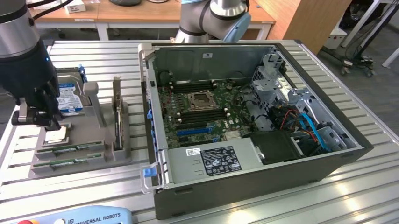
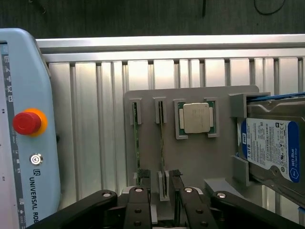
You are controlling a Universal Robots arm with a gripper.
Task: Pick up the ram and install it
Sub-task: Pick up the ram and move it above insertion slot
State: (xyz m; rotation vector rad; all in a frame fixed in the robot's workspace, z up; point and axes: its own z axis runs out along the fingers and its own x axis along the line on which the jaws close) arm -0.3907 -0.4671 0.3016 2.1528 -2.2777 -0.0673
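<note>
Black two-fingered hand [image 2: 162, 193] on the grey robot arm [image 1: 22, 46] hangs low over a flat grey plastic holder tray [image 2: 200, 160], which lies on the ribbed aluminium table [image 2: 95, 119] at the exterior view's left. Fingers [image 2: 143, 200] are spread above the long thin green ram stick [image 2: 162, 138], with nothing pinched. That ram stick stands on edge in its tray slot, just beside the small square silver processor chip [image 2: 197, 118]. A second green stick [image 2: 136, 138] sits in the parallel slot on the far side from the chip. The silver hard drive with the blue-white label [image 2: 271, 148] is propped at the tray's other end, past the chip. In the exterior view the ram stick [image 1: 68, 149] is still in the tray [image 1: 109, 156], well apart from the open dark-grey computer case [image 1: 249, 186], whose green motherboard [image 1: 199, 107] lies exposed. A light-blue teach pendant [image 2: 24, 71] with a red stop button [image 2: 26, 122] rests on the table near the tray.
</note>
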